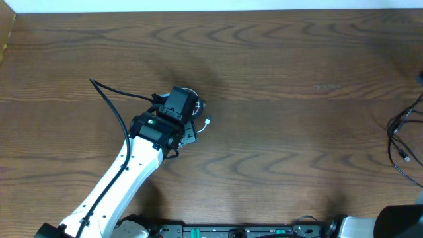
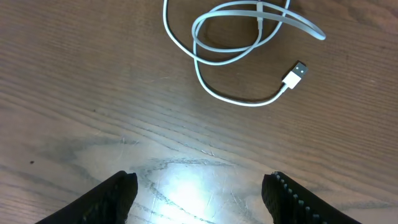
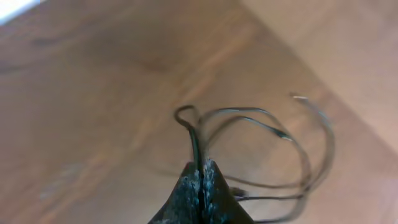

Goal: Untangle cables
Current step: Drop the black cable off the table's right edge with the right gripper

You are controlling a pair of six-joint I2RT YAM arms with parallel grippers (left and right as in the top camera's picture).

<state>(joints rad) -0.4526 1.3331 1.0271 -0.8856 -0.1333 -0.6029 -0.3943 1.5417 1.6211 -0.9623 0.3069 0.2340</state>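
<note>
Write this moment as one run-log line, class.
left tool: open, near white cable | right tool: shut on black cable | pair: apart, not entangled

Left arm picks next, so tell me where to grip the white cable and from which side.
Grip the white cable on the lone strand just behind its plug, left gripper descending from above: there it lies flat, clear of the overlapping loops.

Blurred black cable (image 3: pixel 194 140); edge-cropped white cable (image 2: pixel 247 104)
</note>
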